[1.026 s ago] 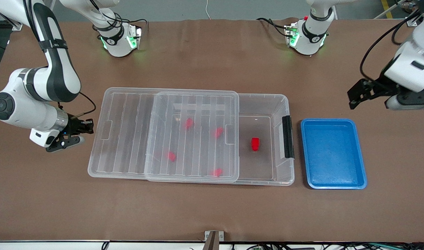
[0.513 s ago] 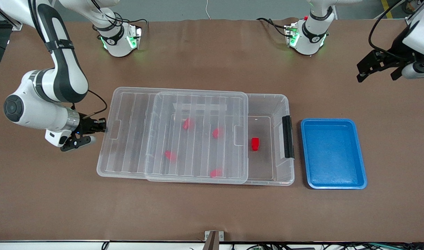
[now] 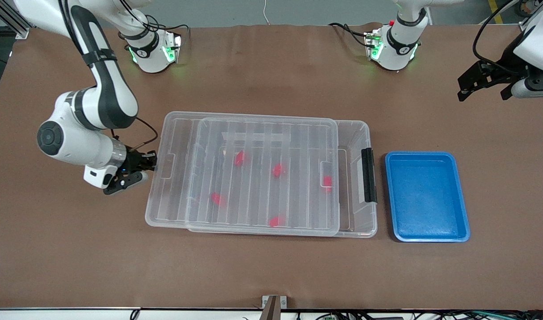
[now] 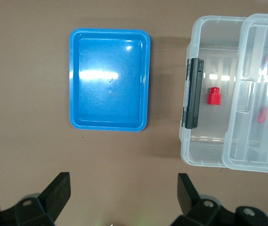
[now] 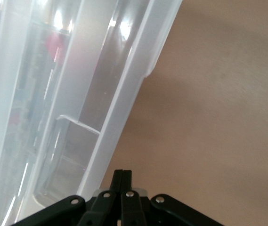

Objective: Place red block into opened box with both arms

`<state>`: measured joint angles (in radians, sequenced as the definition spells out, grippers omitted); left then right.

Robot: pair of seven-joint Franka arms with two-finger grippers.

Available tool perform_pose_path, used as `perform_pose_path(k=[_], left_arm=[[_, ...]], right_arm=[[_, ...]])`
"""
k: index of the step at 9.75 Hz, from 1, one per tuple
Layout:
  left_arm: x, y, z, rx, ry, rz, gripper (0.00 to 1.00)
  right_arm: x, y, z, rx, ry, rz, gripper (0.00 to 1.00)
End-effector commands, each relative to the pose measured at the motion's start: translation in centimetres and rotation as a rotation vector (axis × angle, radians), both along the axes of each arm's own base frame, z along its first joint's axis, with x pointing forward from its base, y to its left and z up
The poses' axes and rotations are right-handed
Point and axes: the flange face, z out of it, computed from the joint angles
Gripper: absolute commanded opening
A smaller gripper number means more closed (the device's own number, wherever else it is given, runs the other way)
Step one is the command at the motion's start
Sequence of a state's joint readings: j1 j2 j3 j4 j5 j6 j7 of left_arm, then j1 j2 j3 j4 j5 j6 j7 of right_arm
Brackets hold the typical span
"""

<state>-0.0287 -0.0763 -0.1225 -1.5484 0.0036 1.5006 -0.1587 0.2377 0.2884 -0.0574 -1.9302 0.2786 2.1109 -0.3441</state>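
Observation:
The clear box (image 3: 365, 133) lies mid-table with its ribbed lid (image 3: 262, 133) lying over most of it; a strip at the black latch (image 3: 368, 174) stays uncovered. Several red blocks lie inside, one (image 3: 327, 181) under the lid's edge near the latch. My right gripper (image 3: 151, 163) is shut, empty, its tips against the lid's short end toward the right arm's end of the table. Its wrist view shows the shut fingertips (image 5: 123, 172) at the lid rim (image 5: 134, 89). My left gripper (image 3: 482, 94) hangs open and empty over bare table, its wrist view showing box (image 4: 190, 155) and red block (image 4: 214, 95).
A blue tray (image 3: 427, 196) sits beside the box's latch end, toward the left arm's end of the table, also seen as a blue tray (image 4: 110, 80) from the left wrist. Both arm bases stand along the table's edge farthest from the front camera.
My right gripper has slid the lid along the box toward the latch end, over the block that lay uncovered. The left arm drew up toward its base, then held still.

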Motion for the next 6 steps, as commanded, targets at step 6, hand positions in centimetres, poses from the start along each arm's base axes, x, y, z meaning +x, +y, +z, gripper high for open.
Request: perform_pose_path(k=[6], left_arm=[[0.6, -0.2, -2.5, 0.001, 0.045, 0.000, 1.00]], right_arm=[[1.1, 5.0, -0.5, 0.020, 0.006, -0.037, 0.00]])
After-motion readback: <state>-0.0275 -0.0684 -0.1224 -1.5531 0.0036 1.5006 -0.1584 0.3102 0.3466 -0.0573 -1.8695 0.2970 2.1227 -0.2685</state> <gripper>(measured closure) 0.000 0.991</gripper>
